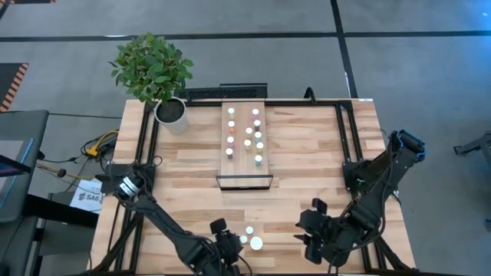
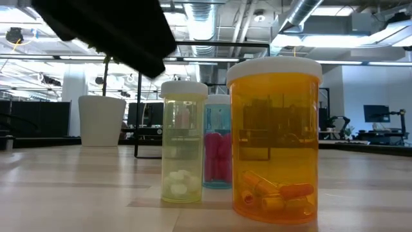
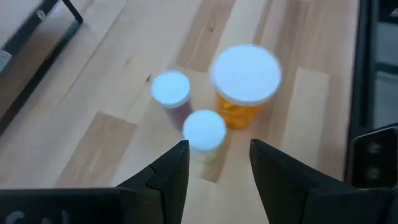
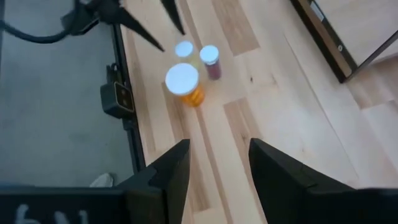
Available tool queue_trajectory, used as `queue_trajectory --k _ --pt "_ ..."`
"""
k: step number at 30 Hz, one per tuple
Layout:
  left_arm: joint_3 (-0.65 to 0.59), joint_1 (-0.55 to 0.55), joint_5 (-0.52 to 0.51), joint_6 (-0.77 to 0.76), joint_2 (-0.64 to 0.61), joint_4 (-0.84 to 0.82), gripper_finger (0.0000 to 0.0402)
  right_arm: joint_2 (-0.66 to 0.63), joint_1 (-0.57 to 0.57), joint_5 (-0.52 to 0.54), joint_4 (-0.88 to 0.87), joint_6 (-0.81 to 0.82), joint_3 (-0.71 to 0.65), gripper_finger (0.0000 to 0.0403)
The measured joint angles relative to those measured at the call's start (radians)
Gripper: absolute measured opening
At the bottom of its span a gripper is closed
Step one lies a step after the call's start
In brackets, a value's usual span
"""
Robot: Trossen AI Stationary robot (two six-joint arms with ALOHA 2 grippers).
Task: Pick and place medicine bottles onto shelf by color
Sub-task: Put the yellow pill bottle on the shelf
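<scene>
Where wood grain runs, ribbed-cap orange bottle (image 2: pixel 275 138), translucent cylinder

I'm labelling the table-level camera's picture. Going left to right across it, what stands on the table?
White pot → yellow bottle → teal bottle, partly behind its neighbours → big orange bottle.

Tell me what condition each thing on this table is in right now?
Left claw: open, above the yellow bottle.
Right claw: open, empty, over bare table.
Yellow bottle: upright, capped.
Big orange bottle: upright, capped.
Pink-filled bottle: upright, capped.
Shelf: flat, holding upright bottles.
Plant pot: upright.
</scene>
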Motion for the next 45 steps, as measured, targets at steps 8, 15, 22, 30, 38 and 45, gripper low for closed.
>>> queue_trajectory --k 8,15,22,30,38,45 --pt "0.0 0.065 0.107 0.09 0.0 -0.003 0.0158 0.0 -0.008 0.003 -0.002 0.004 0.0 0.0184" --pt "0.0 0.088 0.149 0.128 0.0 -0.003 0.0158 0.0 -0.007 0.002 -0.002 0.003 0.0 0.0185" --pt "0.0 0.102 0.161 0.129 0.0 -0.001 0.0158 0.0 -0.008 0.001 -0.02 0.003 0.0 0.018" --pt "0.0 0.109 0.204 0.131 0.0 -0.001 0.0158 -0.001 -0.009 0.0 -0.024 0.003 0.0 0.0179" --pt "0.0 0.11 0.219 0.131 0.0 -0.001 0.0156 -0.001 -0.009 0.0 -0.045 0.003 0.0 0.0179" --pt "0.0 0.111 0.22 0.131 0.0 0.0 0.0111 -0.001 -0.009 0.0 -0.051 0.003 0.001 0.0179"
